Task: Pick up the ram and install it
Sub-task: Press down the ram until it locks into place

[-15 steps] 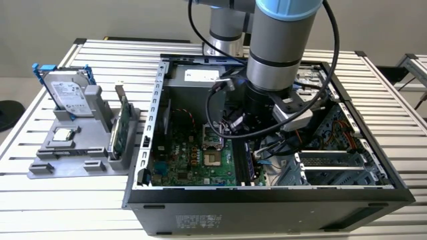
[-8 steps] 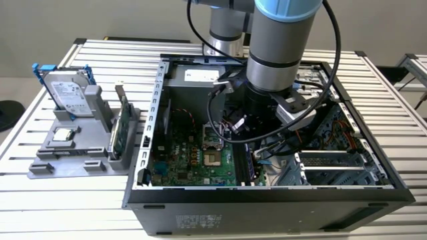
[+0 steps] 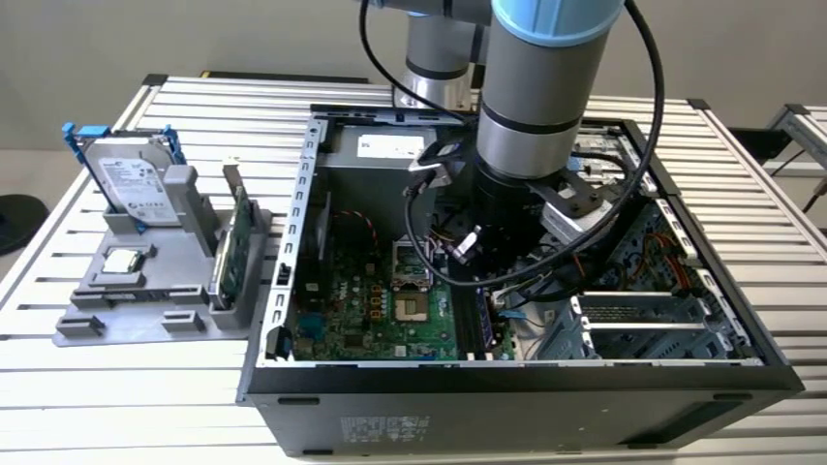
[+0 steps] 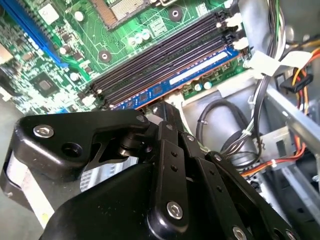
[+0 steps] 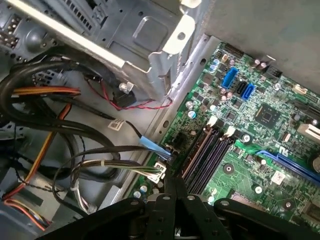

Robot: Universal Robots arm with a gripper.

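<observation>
gripper [image 4: 167, 107] down inside case [image 3: 517, 387], fingers pinched shut on ram [image 4: 180, 80], its blue stick sitting in outermost slot, next to empty black slots [image 4: 160, 57]. Board [image 3: 375, 310] beyond; drive [image 3: 130, 184] outside case.

An open black computer case [image 3: 517, 387] lies on the slatted metal surface [image 3: 104, 387], its green motherboard [image 3: 375, 315] exposed. Beside the case, towards the exterior view's left, a grey holder [image 3: 130, 300] carries a silver hard drive [image 3: 130, 184] in a blue frame and a small square processor chip [image 3: 123, 260]. Orange and black cables [image 5: 45, 125] run inside the case
</observation>
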